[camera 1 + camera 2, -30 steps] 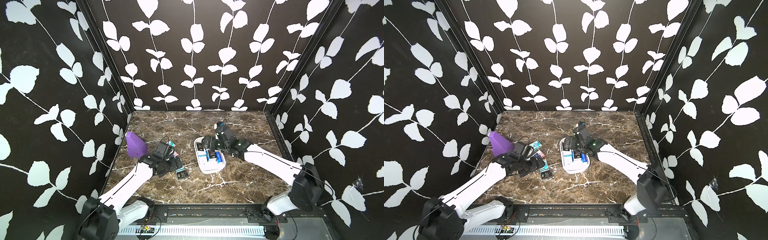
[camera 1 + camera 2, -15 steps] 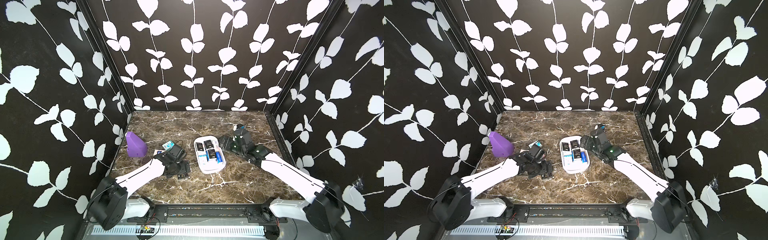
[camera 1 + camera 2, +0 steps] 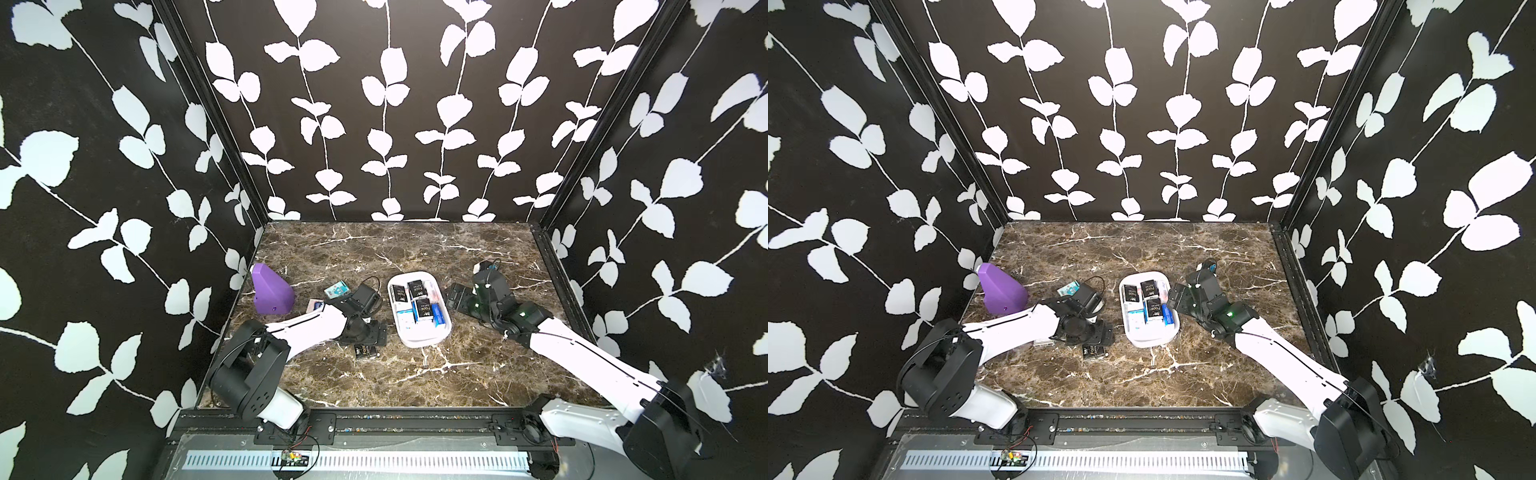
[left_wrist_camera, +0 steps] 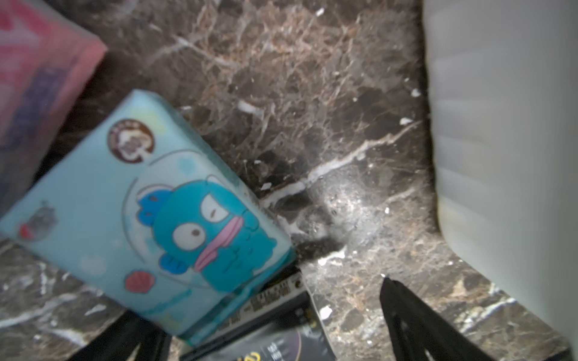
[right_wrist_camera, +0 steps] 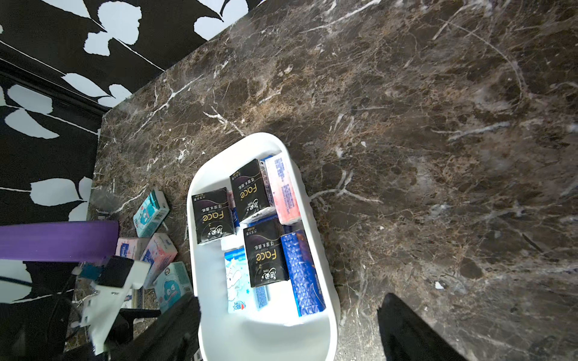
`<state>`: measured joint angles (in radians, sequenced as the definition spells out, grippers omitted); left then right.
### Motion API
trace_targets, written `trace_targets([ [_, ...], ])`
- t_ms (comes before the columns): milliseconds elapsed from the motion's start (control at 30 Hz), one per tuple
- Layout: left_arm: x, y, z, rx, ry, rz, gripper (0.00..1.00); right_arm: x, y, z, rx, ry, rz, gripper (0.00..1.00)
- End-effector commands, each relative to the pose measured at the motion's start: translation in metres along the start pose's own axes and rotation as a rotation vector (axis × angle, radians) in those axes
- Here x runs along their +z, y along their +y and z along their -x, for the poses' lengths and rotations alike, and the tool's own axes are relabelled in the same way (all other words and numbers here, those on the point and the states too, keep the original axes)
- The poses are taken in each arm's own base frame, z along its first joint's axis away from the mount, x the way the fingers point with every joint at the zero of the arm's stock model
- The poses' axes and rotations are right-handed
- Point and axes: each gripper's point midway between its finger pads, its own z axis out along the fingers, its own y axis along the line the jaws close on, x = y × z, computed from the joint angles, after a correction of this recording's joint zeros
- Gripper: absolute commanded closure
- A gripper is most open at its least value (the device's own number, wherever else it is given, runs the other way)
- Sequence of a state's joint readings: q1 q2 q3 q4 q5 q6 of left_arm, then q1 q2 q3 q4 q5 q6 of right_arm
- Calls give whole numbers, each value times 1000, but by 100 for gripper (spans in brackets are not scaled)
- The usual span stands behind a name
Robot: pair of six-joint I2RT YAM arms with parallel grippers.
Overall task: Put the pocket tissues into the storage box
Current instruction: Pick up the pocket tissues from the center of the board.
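In both top views the storage box (image 3: 420, 343) sat at lower centre on the marble surface (image 3: 415, 249), holding several pocket tissues (image 3: 423, 309). More lay loose to its left. The left pincer (image 4: 259, 315) was spread wide, with a black pack (image 4: 269, 340) between its fingers, beside a teal pack (image 4: 140, 212). The right pincer (image 5: 289, 300) gaped empty, right of the box.

Storage box (image 3: 422, 341) central, several pocket tissues (image 3: 424, 309) inside — other packs (image 3: 336, 289) left of it, wedge block (image 3: 272, 291) farther left.
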<state>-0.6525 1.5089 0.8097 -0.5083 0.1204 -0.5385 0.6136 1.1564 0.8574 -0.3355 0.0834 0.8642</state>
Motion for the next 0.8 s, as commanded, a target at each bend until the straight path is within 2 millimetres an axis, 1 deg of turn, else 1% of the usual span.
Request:
trace_targets([
  [0,-5,-13,-2,19,2,-43,3,-3,-10,-4,13,-6,-27,11],
  [133,-10,-11,-22,-18,28,-46,3,-2,-13,-6,39,-10,-28,11],
  [167,-10,-19,-31,2,38,-56,3,-1,-13,-7,45,-11,-25,11],
  [200,-10,-19,-37,-4,42,-59,3,0,-14,-8,50,-9,-26,12],
  [333,-8,-21,-49,-33,55,-77,2,4,-14,-10,65,-1,-25,12],
  [467,-7,-19,-51,-32,60,-56,2,4,-12,-9,69,2,-24,12],
  [600,-6,-8,-48,-25,74,27,3,2,-12,-7,69,-3,-25,13],
  [667,-4,-4,-47,-20,87,66,6,2,-13,-8,68,-2,-30,13],
  [767,-1,2,-49,-9,114,108,16,1,-16,-9,73,-5,-36,13],
])
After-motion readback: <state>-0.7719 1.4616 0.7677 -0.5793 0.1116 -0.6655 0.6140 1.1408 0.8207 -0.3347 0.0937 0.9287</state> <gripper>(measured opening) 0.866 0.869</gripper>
